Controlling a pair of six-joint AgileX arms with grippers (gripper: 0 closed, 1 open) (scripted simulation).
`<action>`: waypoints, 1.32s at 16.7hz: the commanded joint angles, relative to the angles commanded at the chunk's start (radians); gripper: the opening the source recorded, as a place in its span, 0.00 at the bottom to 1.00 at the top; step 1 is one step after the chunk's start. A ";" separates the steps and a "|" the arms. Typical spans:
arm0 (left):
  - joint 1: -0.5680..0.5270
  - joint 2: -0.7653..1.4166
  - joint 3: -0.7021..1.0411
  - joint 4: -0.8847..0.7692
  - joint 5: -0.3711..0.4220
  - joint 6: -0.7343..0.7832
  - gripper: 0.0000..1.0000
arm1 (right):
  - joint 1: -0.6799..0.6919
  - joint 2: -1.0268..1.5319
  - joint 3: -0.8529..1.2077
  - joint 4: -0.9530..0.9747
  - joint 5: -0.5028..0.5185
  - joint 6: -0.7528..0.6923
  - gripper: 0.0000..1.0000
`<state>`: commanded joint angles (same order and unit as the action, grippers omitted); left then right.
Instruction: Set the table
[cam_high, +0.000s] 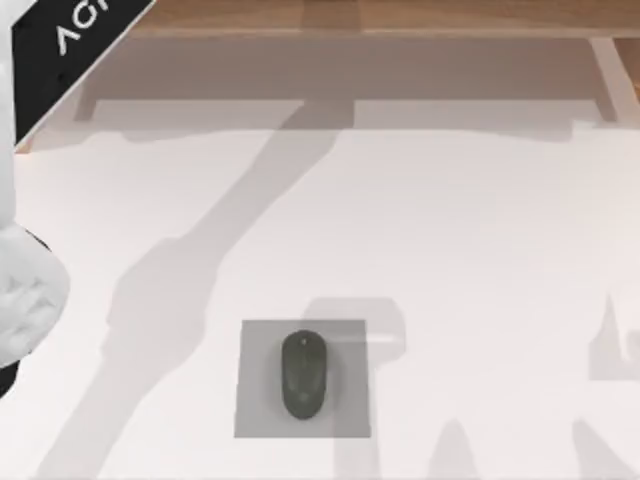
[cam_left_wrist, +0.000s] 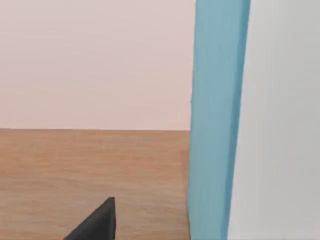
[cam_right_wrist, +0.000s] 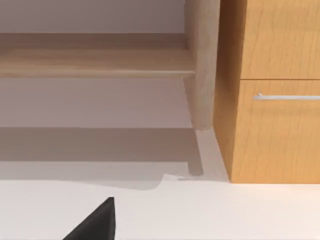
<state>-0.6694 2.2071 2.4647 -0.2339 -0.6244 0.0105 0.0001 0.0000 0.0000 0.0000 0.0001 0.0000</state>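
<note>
The white table (cam_high: 450, 250) spreads across the top view. Near its front edge lies a small grey square pad (cam_high: 255, 345) with a dark computer mouse (cam_high: 303, 374) resting on it, lengthwise toward the back. My left arm (cam_high: 30, 290) shows as a white and black body at the far left edge, well away from the pad. A dark tip of my left gripper (cam_left_wrist: 97, 222) pokes into the left wrist view, over a wooden floor. A dark tip of my right gripper (cam_right_wrist: 97, 222) hangs over the table (cam_right_wrist: 225, 210) in the right wrist view.
A light-brown wooden frame (cam_high: 400, 15) runs along the table's back edge. The right wrist view faces a wooden cabinet (cam_right_wrist: 270, 125) with a metal drawer handle (cam_right_wrist: 287, 96) and a wooden post (cam_right_wrist: 202, 65). A blue upright panel (cam_left_wrist: 217, 120) stands in the left wrist view.
</note>
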 joint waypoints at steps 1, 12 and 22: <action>-0.004 0.014 0.016 -0.002 -0.005 0.001 1.00 | 0.000 0.000 0.000 0.000 0.000 0.000 1.00; 0.004 0.102 0.169 -0.069 0.003 -0.001 1.00 | 0.000 0.000 0.000 0.000 0.000 0.000 1.00; 0.019 0.242 0.435 -0.195 0.020 -0.003 1.00 | 0.000 0.000 0.000 0.000 0.000 0.000 1.00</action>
<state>-0.6505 2.4488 2.8999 -0.4291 -0.6046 0.0080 0.0001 0.0000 0.0000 0.0000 0.0001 0.0000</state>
